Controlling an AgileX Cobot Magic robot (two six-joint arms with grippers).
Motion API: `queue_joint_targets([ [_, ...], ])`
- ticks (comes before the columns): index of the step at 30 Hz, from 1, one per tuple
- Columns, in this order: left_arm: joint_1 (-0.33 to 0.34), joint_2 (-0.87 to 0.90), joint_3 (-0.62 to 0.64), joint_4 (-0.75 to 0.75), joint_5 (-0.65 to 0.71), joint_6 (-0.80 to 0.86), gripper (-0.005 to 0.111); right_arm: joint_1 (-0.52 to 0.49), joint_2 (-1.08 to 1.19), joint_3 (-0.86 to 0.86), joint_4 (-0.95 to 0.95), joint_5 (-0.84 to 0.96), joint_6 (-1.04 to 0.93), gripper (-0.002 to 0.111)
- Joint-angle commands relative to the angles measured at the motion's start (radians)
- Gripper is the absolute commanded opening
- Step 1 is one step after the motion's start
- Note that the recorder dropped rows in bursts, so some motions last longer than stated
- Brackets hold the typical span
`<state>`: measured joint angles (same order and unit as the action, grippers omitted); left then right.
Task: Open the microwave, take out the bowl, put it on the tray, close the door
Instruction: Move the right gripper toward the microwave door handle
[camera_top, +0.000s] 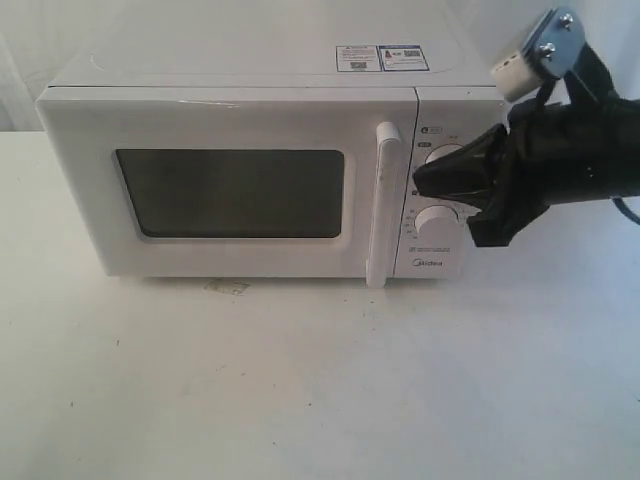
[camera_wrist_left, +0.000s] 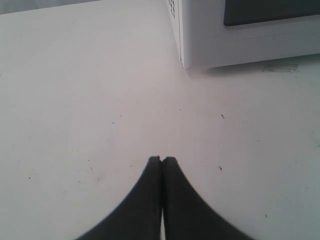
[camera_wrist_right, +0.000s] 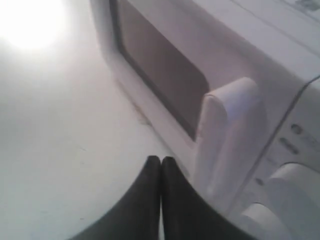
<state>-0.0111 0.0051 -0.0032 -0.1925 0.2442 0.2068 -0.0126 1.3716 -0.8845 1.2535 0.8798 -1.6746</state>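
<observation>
Microwave (camera_top: 250, 120) sitting on table (camera_top: 300, 380) with door (camera_top: 230, 195) shut, bowl unseen, presumably inside, tray out of view; right gripper (camera_top: 418, 185) closed empty near handle (camera_top: 383, 205), left gripper (camera_wrist_left: 161, 159) closed above table; every step apparently left to do.

Microwave: a white boxy countertop microwave (camera_top: 250, 120) is sitting on the pale tabletop (camera_top: 300, 400).
Door: the white front door (camera_top: 90, 190) with its dark rectangular window (camera_top: 230, 192) is lying flush shut, and its tall white bar handle (camera_top: 385, 205) is standing upright.
Right hand: the black right hand (camera_top: 420, 182), its fingers pressed together, is hovering before the two round white knobs (camera_top: 435, 220), its tip pointing toward the handle.
Top: two printed stickers (camera_top: 382, 58) are lying flat.
</observation>
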Motion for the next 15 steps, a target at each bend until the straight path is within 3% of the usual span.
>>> queue_joint_targets([
  [1,-0.002,-0.005,0.003,-0.011,0.003,0.003,0.000,-0.092,0.109,-0.001,0.115,0.341,-0.130,0.000],
  [7,-0.002,-0.005,0.003,-0.011,0.003,0.003,0.000,-0.098,0.185,-0.001,0.092,0.336,-0.127,0.000],
  [15,-0.002,-0.005,0.003,-0.011,0.003,0.003,0.000,-0.098,0.203,-0.001,0.103,0.204,-0.040,0.001],
])
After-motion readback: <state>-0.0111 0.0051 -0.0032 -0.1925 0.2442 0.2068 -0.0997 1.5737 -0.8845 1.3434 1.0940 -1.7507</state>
